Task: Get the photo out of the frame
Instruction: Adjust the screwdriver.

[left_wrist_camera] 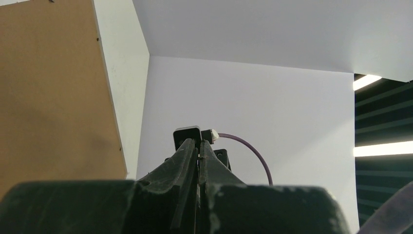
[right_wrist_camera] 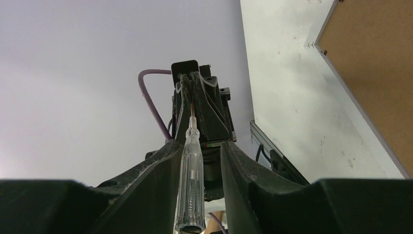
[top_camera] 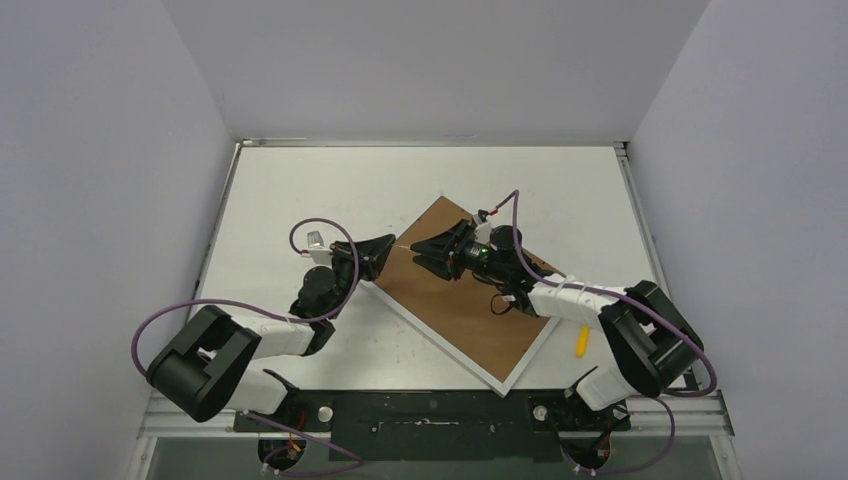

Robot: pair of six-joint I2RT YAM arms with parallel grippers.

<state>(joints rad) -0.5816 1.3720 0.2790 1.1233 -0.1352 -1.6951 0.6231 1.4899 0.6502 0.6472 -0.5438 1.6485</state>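
The white tabletop (top_camera: 300,190) is taken up at its middle by the frame (top_camera: 455,305). The frame is laid face down and turned cornerwise, so that its brown backing board (right_wrist_camera: 380,58) is uppermost and its white border shows only along the near edges. It is judged to be placed this way because the back must be opened before anything can be drawn out. The photo is not seen in any view. It is presumed to lie under the board, inside the frame, with its removal not yet begun.

Both arms are brought together over the frame's left edge. The left gripper (top_camera: 385,249) is closed tight, and in the right wrist view the thin metal shaft of a screwdriver (right_wrist_camera: 191,180) is seen pinched at its tips. The right gripper (top_camera: 422,246) is set with its fingers on either side of the tool's clear handle, narrowly parted. One finger appears to touch the handle while a gap is left at the other, so a firm hold is not shown.

The tool is thus held out end-on, presumably so that it can be taken by the handle and then used on the small fasteners (left_wrist_camera: 121,146) made out along the board's edge. A small yellow object (top_camera: 580,341) is left on the tabletop beside the right arm; what it is cannot be told.
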